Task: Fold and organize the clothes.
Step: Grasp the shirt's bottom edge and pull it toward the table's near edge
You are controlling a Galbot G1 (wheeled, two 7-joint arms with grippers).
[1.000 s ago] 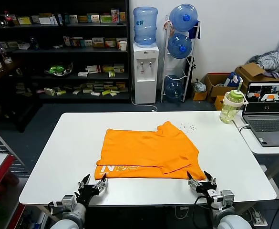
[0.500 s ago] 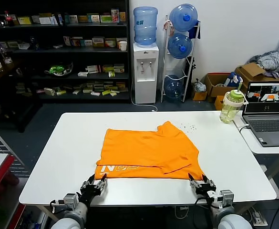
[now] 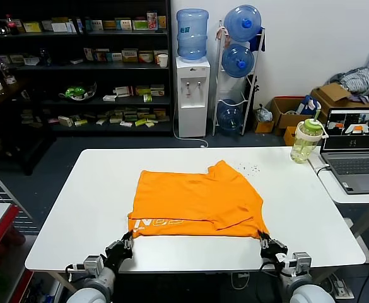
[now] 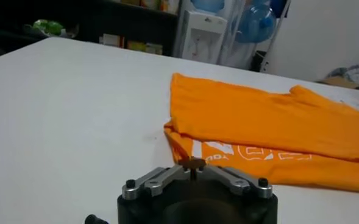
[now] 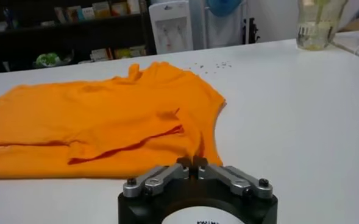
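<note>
The clothes are one bright orange T-shirt [image 3: 197, 202], lying folded on the white table [image 3: 89, 196] with white lettering along its near edge. My left gripper [image 3: 128, 238] sits at the shirt's near left corner, shut, with the hem pinched between its tips. In the left wrist view the gripper [image 4: 193, 163] meets the T-shirt [image 4: 258, 122] at that corner. My right gripper [image 3: 262, 239] is at the near right corner, shut on the hem. The right wrist view shows the gripper [image 5: 193, 161] pinching the T-shirt [image 5: 106, 122] at its edge.
A green-lidded water bottle [image 3: 306, 140] stands at the table's far right corner. An open laptop [image 3: 356, 151] sits on a side table to the right. Small specks [image 3: 250, 168] lie beyond the shirt. A water dispenser [image 3: 192, 82] and shelves stand behind.
Both grippers have stayed at the shirt's near corners and gone from open to shut on the hem. The shirt's near corners have shifted slightly.
</note>
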